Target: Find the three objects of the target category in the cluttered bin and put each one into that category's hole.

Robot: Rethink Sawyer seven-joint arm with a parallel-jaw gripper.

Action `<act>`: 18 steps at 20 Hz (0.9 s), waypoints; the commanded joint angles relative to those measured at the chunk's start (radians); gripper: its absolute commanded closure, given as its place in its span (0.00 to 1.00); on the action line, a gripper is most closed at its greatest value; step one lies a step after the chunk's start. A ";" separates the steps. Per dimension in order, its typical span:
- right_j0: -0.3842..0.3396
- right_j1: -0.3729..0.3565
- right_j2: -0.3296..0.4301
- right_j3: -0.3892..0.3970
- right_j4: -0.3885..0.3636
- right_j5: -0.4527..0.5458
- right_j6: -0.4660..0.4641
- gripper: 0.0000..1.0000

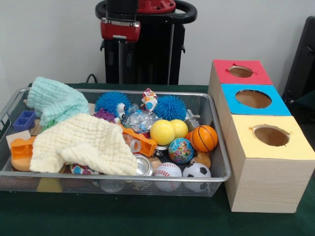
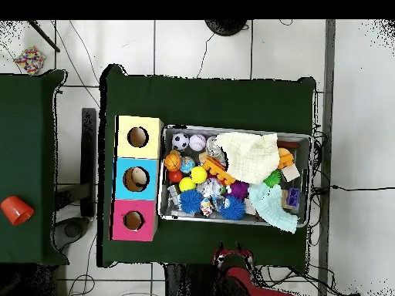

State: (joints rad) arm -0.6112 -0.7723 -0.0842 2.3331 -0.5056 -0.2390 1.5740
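Note:
A wire mesh bin on the green table holds a jumble of toys. At its right end lie two yellow balls, a small basketball, a globe ball, a baseball and a soccer ball. Two blue spiky balls sit at the back. Beside the bin stand three boxes with round holes: red, blue and yellow. My gripper hangs drawn back behind the bin's far edge, above table height, holding nothing that I can see. The overhead view shows the gripper outside the bin.
A cream cloth and a mint cloth cover the bin's left half and hide what is beneath. Orange blocks, a blue block and a metal can lie among the toys. An orange cup stands on a side table.

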 commanded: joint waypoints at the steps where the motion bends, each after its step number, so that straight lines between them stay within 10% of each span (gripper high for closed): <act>1: -0.031 -0.091 0.179 -0.082 0.093 0.201 0.150 0.00; 9: -0.008 -0.085 0.185 -0.128 0.153 0.296 0.135 0.00; 18: 0.072 -0.025 0.111 -0.139 0.171 0.158 0.179 0.00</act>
State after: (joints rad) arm -0.5664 -0.8397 -0.0034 2.3162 -0.3850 -0.0444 1.5740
